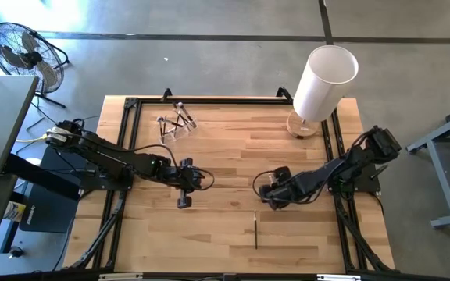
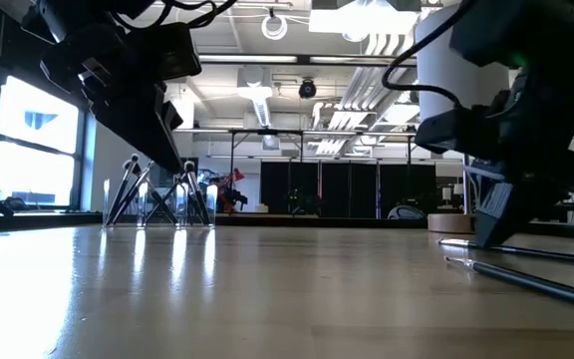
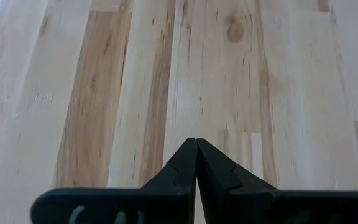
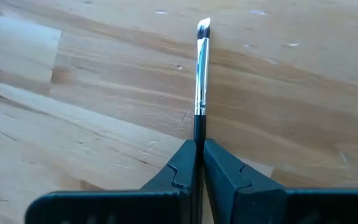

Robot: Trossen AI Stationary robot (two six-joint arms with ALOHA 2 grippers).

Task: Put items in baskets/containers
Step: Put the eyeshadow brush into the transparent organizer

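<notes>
A clear holder (image 1: pixel 176 125) at the far left of the table holds several thin brushes, which lean on its rim (image 2: pixel 162 199). One dark brush (image 1: pixel 256 231) lies flat on the table near the front edge (image 2: pixel 526 281). My right gripper (image 1: pixel 266 197) stands right of centre, shut on another brush (image 4: pixel 201 74) with a silver ferrule and a pale tip. My left gripper (image 1: pixel 184 201) hovers left of centre, shut with nothing between its fingers (image 3: pixel 196 142). My right gripper pinches the brush's dark handle (image 4: pixel 199 132) between its two fingers, just behind the silver ferrule. The fingers come steeply from above. The brush end sticks out past the fingertips, low over the wood; the rest of the handle shows beyond the fingers. Whether it is off the table, I cannot tell.
A tall white cylinder (image 1: pixel 323 82) on a round wooden base stands at the far right corner. A black frame (image 1: pixel 131 105) runs along the table's left, far and right sides. Bare wood lies between the two grippers and the holder.
</notes>
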